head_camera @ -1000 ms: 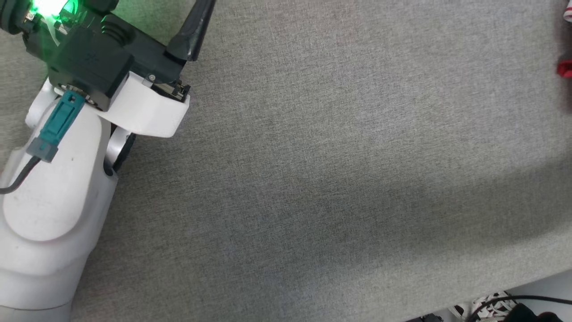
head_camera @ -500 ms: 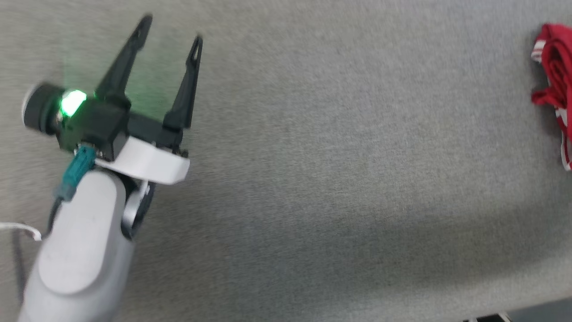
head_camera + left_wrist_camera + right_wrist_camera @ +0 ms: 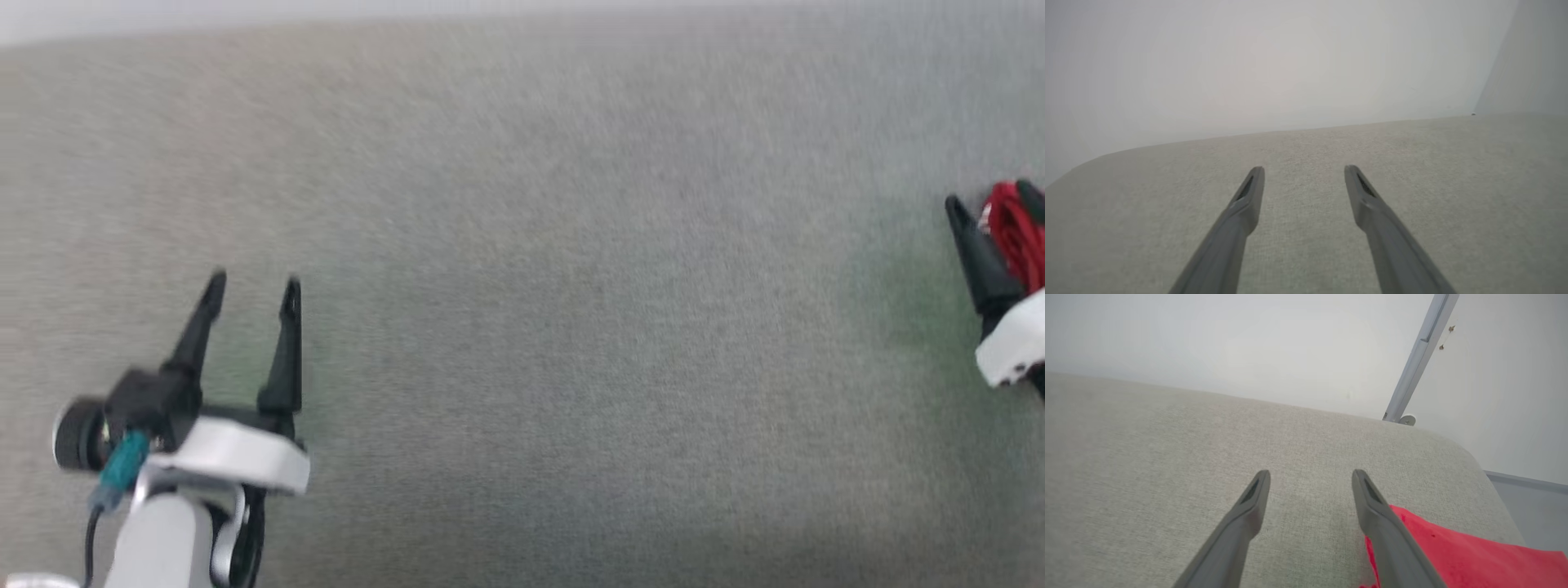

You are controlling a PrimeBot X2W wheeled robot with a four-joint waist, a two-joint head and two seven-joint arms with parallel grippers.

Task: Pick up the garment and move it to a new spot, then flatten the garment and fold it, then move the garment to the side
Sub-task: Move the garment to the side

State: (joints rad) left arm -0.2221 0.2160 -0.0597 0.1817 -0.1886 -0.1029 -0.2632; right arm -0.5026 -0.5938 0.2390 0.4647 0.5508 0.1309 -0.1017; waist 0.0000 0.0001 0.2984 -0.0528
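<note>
The garment [image 3: 1012,233] is a bunched red heap with a bit of white trim, cut off by the right edge of the head view. My right gripper [image 3: 989,196] is open, and the red cloth shows between its dark fingers there. In the right wrist view the garment [image 3: 1457,551] lies flat and red at the lower right, beside and under the right finger, and my right gripper [image 3: 1310,473] has only bare surface between its fingertips. My left gripper [image 3: 253,286] hangs open over the lower left with nothing in it, and the left gripper [image 3: 1304,169] has only bare surface ahead.
A grey fabric-covered surface [image 3: 571,327] spreads across the view, with its far edge against a pale wall [image 3: 1290,61]. Its rounded right corner [image 3: 1470,453] sits near a grey metal post [image 3: 1421,347]. The head view is blurred.
The whole head view has shifted, so the camera moved. My right gripper has come into view at the right edge by the garment. The left gripper stays open.
</note>
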